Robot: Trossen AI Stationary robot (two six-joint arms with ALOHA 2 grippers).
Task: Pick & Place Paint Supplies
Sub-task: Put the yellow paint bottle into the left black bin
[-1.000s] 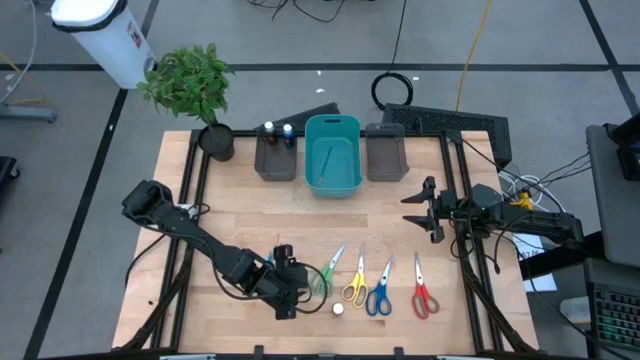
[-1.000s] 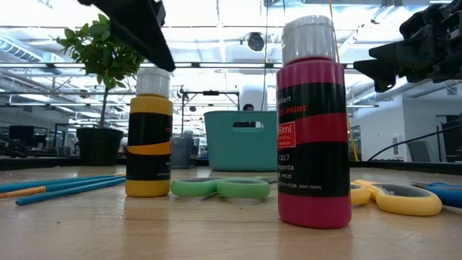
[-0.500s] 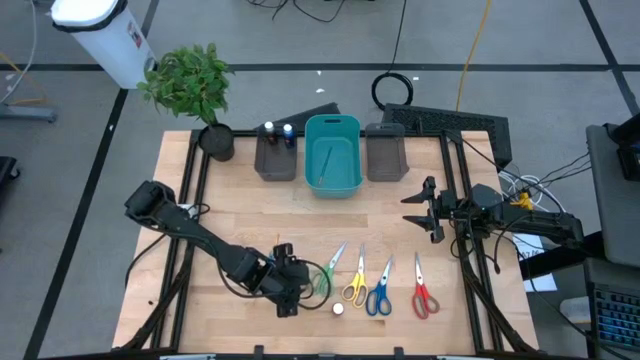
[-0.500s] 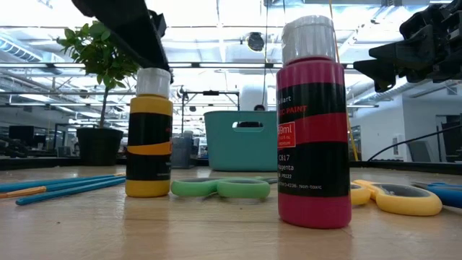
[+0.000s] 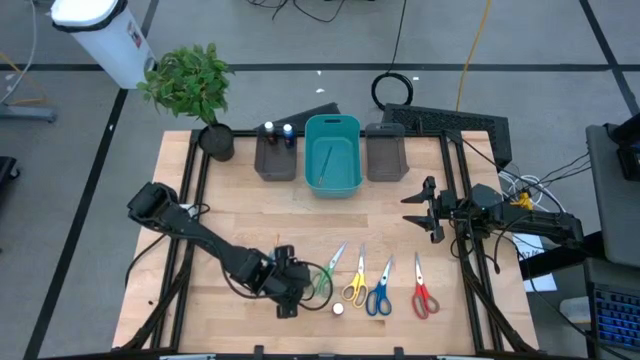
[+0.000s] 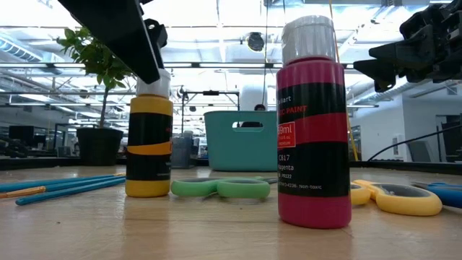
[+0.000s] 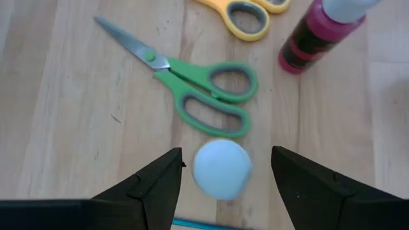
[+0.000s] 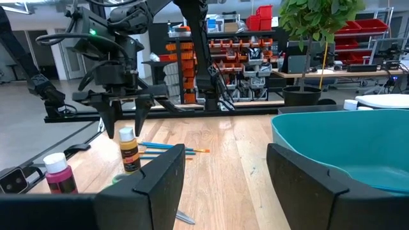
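We see the left gripper [image 7: 223,169] released, its fingers on both sides of the yellow paint bottle's white cap [image 7: 222,168], beside the green scissors [image 7: 198,89]. The right gripper [image 5: 420,210] waits open, well apart.

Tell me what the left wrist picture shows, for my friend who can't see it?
The left gripper hangs open straight above a paint bottle's round white cap, one dark finger on each side. Past it on the wooden table lie green-handled scissors, yellow-handled scissors and a magenta paint bottle.
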